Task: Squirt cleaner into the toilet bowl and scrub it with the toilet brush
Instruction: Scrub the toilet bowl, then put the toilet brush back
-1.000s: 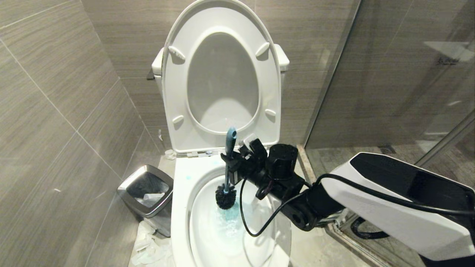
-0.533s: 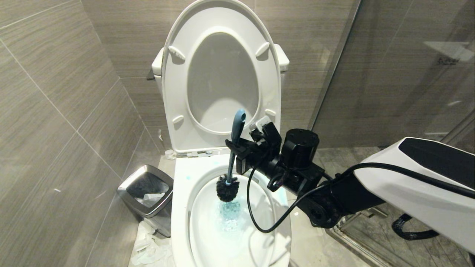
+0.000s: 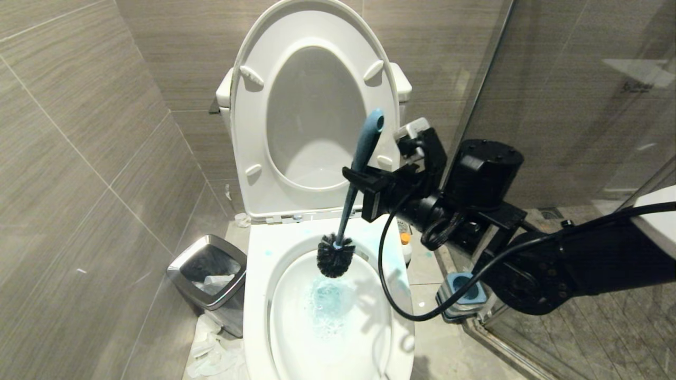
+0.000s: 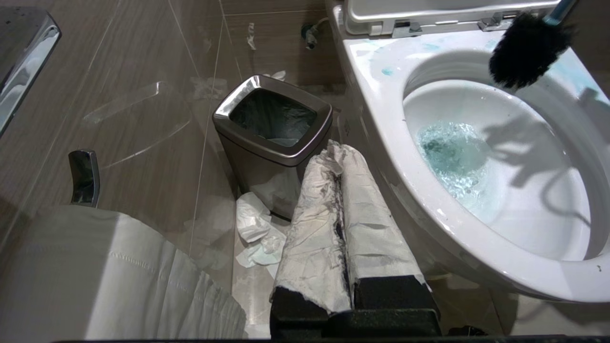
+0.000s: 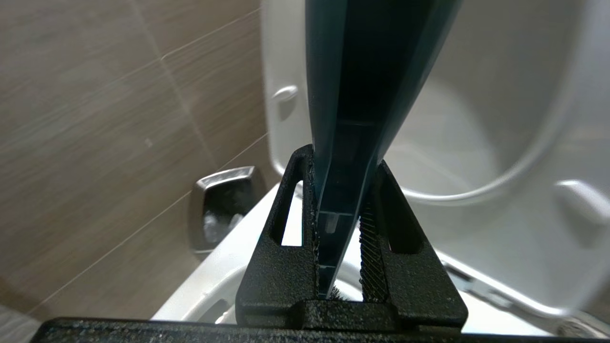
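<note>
Black bristles of the toilet brush [image 3: 336,256] are hanging over the toilet bowl [image 3: 330,316] rim at frame centre; your right gripper [image 3: 364,187] is clamping its handle, running upward toward the frame's top. Left gripper [image 4: 340,238] is sitting closed, empty.

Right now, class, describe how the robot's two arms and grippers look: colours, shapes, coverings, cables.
The right arm has a white shell with a black panel, then black joints and a black cylindrical wrist block. A loose black cable loops beneath it. The right gripper has textured black wedge-shaped fingers with slotted openings. The left gripper has black fingers wrapped in smudged white covering.
</note>
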You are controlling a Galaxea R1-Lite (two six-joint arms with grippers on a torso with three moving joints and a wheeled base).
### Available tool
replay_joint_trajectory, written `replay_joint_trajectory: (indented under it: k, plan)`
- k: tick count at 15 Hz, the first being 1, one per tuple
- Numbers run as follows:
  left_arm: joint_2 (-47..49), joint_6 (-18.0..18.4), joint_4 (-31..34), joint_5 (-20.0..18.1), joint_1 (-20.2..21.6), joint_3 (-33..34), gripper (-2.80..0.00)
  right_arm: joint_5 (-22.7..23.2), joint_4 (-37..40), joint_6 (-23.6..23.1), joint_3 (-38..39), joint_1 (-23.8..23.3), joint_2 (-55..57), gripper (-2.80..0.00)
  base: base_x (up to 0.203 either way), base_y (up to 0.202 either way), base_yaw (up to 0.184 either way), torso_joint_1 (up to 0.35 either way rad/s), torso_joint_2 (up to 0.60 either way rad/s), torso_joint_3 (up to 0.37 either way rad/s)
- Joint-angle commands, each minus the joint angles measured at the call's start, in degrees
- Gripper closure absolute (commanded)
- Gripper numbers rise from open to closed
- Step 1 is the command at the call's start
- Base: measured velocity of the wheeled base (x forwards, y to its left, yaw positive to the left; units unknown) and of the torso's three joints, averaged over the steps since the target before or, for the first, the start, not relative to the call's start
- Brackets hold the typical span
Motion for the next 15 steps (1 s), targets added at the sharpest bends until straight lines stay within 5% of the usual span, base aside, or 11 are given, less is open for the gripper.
replay_joint_trajectory:
  k: [1, 15]
  plan:
    - [0.0, 0.0, 0.0, 0.0, 0.0, 0.0, 0.0, -0.2, 0.6, 0.2, 1.4, -3.0, -6.8, 0.0, 0.0, 0.0, 0.0, 0.0, 0.0, 0.0]
    - [0.0, 0.0, 0.0, 0.0, 0.0, 0.0, 0.0, -2.6, 2.9, 1.6, 5.9, -6.9, -11.4, 0.0, 0.0, 0.0, 0.0, 0.0, 0.0, 0.0]
